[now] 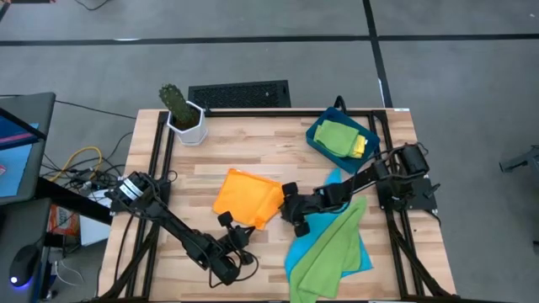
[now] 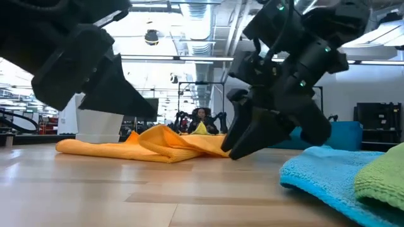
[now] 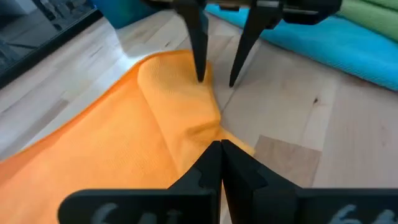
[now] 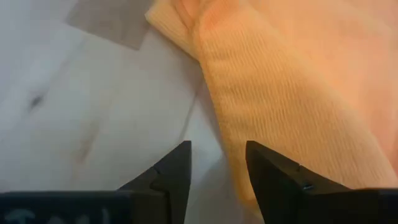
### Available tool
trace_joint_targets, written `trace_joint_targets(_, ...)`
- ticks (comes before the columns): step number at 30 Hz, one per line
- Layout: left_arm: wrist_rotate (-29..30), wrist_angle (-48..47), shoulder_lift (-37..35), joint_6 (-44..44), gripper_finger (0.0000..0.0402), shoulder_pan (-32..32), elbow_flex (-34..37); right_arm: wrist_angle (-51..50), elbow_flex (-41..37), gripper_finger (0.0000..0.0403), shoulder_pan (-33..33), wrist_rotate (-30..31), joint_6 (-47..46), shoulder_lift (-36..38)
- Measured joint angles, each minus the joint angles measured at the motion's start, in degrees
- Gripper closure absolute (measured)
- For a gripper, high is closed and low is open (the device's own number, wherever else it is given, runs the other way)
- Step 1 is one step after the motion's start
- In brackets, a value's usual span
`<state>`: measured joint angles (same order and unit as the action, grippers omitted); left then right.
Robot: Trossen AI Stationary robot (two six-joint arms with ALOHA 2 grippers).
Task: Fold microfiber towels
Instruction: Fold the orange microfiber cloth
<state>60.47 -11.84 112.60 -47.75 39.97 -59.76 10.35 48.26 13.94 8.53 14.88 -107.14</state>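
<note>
The orange towel (image 1: pixel 247 198) lies crumpled on the middle of the wooden table (image 1: pixel 210 164). My left gripper (image 3: pixel 221 149) is shut above the towel's near corner. My right gripper (image 3: pixel 216 79) is open and slants down at the towel's right edge (image 4: pixel 214 118). One fingertip (image 3: pixel 200 76) is over the cloth and the other is over bare wood; whether they touch, I cannot tell. A bright blue towel (image 1: pixel 358 252) with a lime green towel (image 1: pixel 330 248) on it lies at the near right. A green towel (image 1: pixel 335 135) and a yellow towel (image 1: pixel 360 147) sit in the dark-blue tray. My left gripper is above the orange towel at its near corner (image 3: pixel 239 147) with its two fingers shut, coming slanted down from the table's left side. A raised ridge of cloth (image 3: pixel 208 121) lies below the fingertips. The towel lies on the table.
The dark-blue tray (image 1: pixel 316 139) stands at the far right. A potted cactus (image 1: pixel 181 114) stands at the far left corner. A black grille (image 1: pixel 240 93) lies on the floor beyond the far edge. Bare wood shows at the near left (image 1: pixel 177 269).
</note>
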Motion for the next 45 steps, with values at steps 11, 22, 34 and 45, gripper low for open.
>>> trace_joint_targets(11,1.36,1.85,0.0,-1.79,0.0401,-1.43,3.21,6.55,-0.52,0.024,0.08,8.43,8.31,-1.33)
trace_joint_targets(22,0.29,2.16,-0.24,-0.99,0.0401,-1.29,3.17,7.93,5.53,0.026,-1.58,9.94,16.45,-4.11)
trace_joint_targets(34,0.65,2.32,-1.18,5.15,0.0401,0.17,-1.3,3.45,11.02,0.0271,-4.37,5.64,19.85,-2.48)
trace_joint_targets(45,-11.04,5.46,-0.94,24.81,0.0401,-4.92,-4.97,-3.28,3.05,0.0271,-0.78,1.53,5.4,8.9)
